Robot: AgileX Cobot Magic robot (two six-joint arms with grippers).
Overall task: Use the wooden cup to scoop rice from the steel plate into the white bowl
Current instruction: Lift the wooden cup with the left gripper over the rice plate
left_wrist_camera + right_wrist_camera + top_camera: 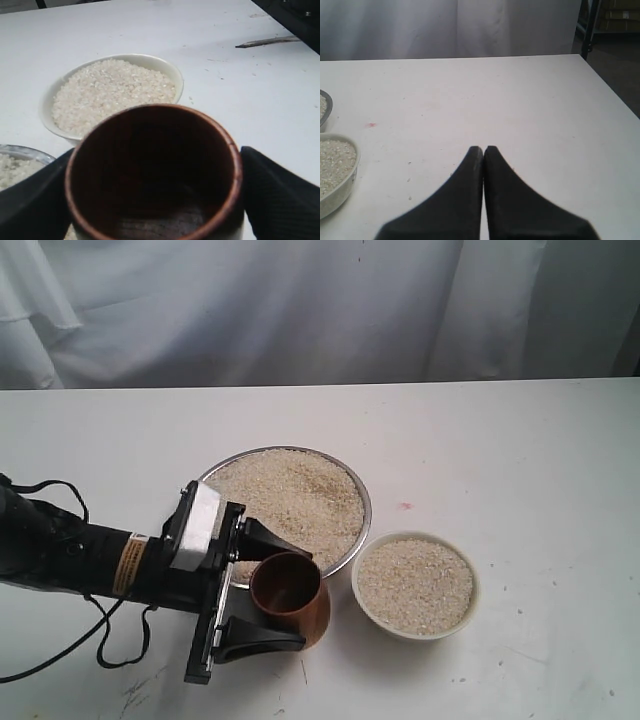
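The steel plate [367, 502] lies mid-table, heaped with rice [290, 495]. To its right sits the white bowl [420, 634], also full of rice [415, 585]. In front of the plate, just left of the bowl, the wooden cup [290, 590] stands upright with a dark, empty inside [155, 170]. My left gripper [300, 597] is shut on the wooden cup, one black finger pressed against each side [35, 200]. The plate's rim lies just beyond the cup. My right gripper [483, 148] is shut on nothing above bare table, to the right of the bowl [342, 197].
A white curtain [300, 310] hangs behind the table. The left arm's black cable [110, 640] loops over the front left of the tabletop. A small pink mark [405, 506] shows right of the plate. The table's right edge [615, 90] drops to a dark floor.
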